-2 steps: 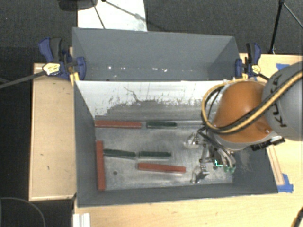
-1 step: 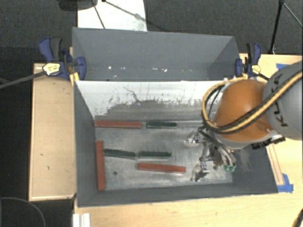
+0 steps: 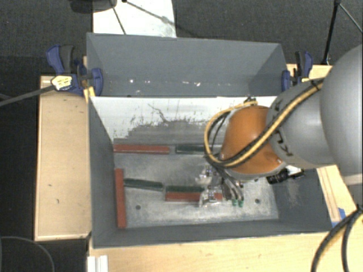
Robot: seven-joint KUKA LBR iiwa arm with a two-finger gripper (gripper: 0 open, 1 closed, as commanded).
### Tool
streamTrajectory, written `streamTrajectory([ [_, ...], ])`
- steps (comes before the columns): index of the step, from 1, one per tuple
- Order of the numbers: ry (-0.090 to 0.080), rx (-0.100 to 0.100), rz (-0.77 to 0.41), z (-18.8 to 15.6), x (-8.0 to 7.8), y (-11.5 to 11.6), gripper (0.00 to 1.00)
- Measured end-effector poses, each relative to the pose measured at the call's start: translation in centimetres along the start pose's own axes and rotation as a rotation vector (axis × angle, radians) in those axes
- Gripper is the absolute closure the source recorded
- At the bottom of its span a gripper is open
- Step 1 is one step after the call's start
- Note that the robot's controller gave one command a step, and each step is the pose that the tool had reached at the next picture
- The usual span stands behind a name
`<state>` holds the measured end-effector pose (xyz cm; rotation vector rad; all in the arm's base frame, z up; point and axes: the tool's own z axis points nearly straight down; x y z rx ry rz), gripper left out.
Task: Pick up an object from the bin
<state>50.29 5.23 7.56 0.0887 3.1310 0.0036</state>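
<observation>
My gripper point(image 3: 210, 194) is low in the bin, right of the floor's middle, under the arm's orange cover. It is at the right end of a short red-brown bar point(image 3: 180, 196) lying flat on the floor; whether it touches the bar is hidden. A dark green bar point(image 3: 143, 183) lies just left of that bar, slightly tilted.
A long red-brown bar point(image 3: 141, 149) and a dark green bar point(image 3: 189, 149) lie end to end along the back of the floor. Another red-brown bar point(image 3: 120, 198) lies lengthwise against the left wall. The arm covers the bin's right part.
</observation>
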Motion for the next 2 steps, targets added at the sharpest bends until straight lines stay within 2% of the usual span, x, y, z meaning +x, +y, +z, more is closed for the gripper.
streamTrajectory([
  [1,0.0,0.0,0.0,0.0,0.0,0.0,1.0],
  [2,0.004,0.002,-0.002,-15.6,-1.3,-0.3,1.0],
])
